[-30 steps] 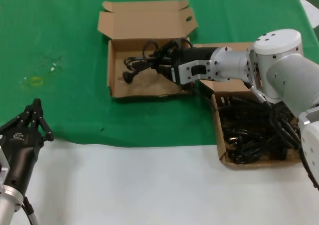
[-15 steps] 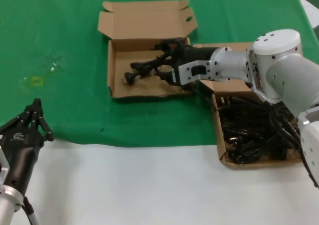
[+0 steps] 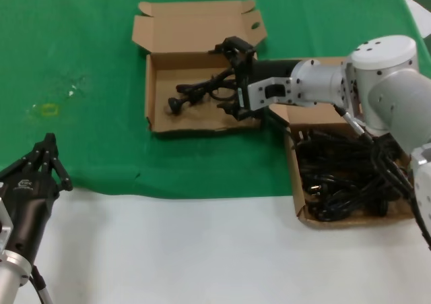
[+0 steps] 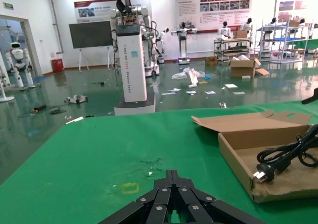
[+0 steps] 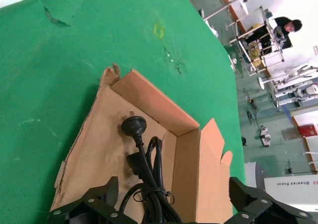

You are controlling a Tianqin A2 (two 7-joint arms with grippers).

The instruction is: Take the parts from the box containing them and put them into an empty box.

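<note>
Release step: right gripper [image 3: 237,78] spread open over far box [image 3: 159,118]; cord [image 3: 202,89] lies inside; next, retreat to the full box [image 3: 297,183]; left gripper [image 3: 46,157] closed, parked near-left.

Centre frame, the right gripper [image 3: 237,77] spreads wide over the cord [image 3: 201,89], blocking the upper box's [image 3: 153,95] right side. Its left half lies open. Folded-back lid [image 3: 195,26] lies beyond the top edge.

Matt brown cardboard boxes [image 3: 202,27], rubbery black cords [image 3: 202,88], fuzzy green cloth [image 3: 81,61], glossy silver-grey arm shell [image 3: 384,61].
</note>
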